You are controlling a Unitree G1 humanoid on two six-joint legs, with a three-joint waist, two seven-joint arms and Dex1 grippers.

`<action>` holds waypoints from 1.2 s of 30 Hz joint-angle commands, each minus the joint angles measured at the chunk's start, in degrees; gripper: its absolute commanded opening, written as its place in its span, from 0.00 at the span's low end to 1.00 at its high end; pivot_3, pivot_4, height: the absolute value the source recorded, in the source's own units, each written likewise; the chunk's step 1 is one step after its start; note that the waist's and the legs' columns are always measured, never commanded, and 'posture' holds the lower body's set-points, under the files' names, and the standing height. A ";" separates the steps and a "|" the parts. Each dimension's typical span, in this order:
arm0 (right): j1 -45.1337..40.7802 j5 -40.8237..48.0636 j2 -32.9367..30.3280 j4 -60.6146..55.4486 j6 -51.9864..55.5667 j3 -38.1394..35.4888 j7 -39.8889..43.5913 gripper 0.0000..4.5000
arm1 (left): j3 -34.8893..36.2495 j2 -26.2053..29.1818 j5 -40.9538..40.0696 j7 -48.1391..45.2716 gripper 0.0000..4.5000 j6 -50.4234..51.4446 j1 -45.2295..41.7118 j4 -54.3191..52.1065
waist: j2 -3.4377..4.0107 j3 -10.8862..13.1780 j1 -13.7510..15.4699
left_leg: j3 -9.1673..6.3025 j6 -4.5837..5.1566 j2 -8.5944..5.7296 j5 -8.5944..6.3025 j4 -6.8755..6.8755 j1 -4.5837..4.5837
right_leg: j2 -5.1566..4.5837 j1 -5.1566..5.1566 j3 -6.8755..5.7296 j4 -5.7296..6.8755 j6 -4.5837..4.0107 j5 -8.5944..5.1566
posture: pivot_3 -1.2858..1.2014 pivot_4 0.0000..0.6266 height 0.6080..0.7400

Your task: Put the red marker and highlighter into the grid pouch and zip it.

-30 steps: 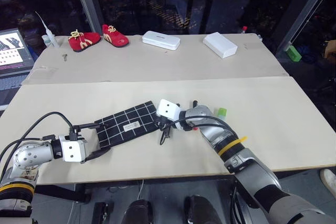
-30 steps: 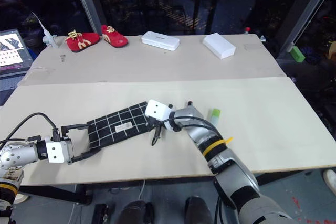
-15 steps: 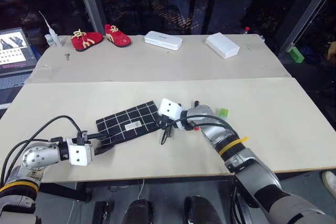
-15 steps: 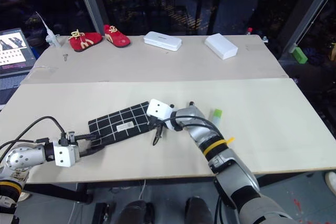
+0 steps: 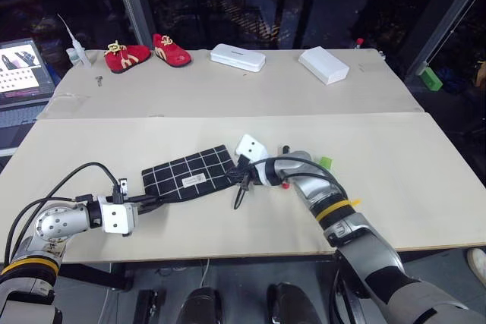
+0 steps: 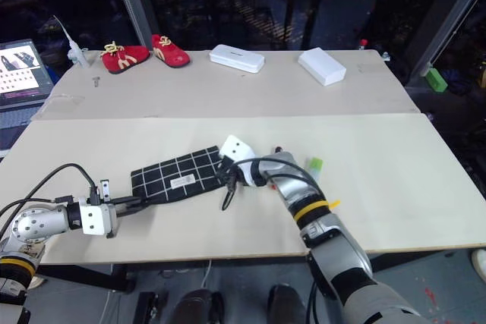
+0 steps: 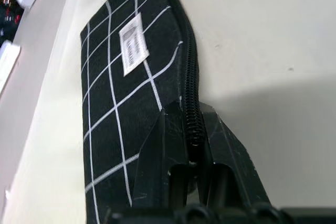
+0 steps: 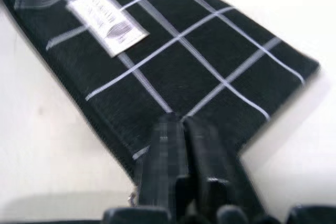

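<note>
Gripping the pouch at both ends

Lying flat on the near table [image 5: 425, 187], the grid pouch [image 5: 186, 174] is pinched at its left zipper edge by the left gripper [image 7: 191, 145], which gaped wide a second ago. The right gripper [image 8: 184, 129] meets its right end; its grip is unclear. The highlighter [image 5: 324, 162] peeks out behind the right arm, mostly hidden.

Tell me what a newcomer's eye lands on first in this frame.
The grid pouch lies mid-table on the near board, with a pincer at each end: the left pincer clamped on the zipper edge, the right pincer at the other end. Then the red shoes on the far board's left.
</note>
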 commanded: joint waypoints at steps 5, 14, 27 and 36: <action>-2.87 15.32 -4.63 -13.87 15.52 -12.31 4.55 0.78 | 3.80 -2.84 -9.71 1.57 0.00 12.54 3.86 -10.00 | 0.10 0.08 -0.16 | -0.15 0.02 -0.01 0.01 0.01 -0.60 | -0.02 -0.66 0.07 0.08 0.01 0.03 | 0.52 0.24 1.00; 0.63 16.33 -13.01 -22.59 22.26 -12.57 -1.15 0.85 | 9.92 -7.18 -15.90 11.09 0.00 36.33 6.91 -30.56 | 0.07 0.09 -0.43 | -0.34 0.05 -0.02 -0.02 0.00 -0.75 | 0.04 -0.63 -0.10 -0.13 0.04 0.04 | 0.52 0.24 1.00; -0.92 12.83 -7.15 -17.36 16.61 -10.86 -11.22 0.85 | 11.24 -8.69 -13.25 10.60 0.00 39.53 9.44 -35.22 | 0.13 0.15 -1.56 | 0.02 0.00 -0.02 0.01 0.00 -0.75 | 0.10 -0.72 0.04 -0.05 0.04 0.04 | 0.52 0.24 1.00; -1.17 12.68 -5.38 -15.08 16.32 -9.32 -11.11 0.85 | 11.42 -9.73 -12.41 10.04 0.00 39.01 9.21 -34.61 | 0.13 0.15 -1.62 | 0.05 0.00 -0.01 0.01 0.00 -0.77 | 0.12 -0.73 0.05 -0.06 0.04 0.05 | 0.52 0.24 1.00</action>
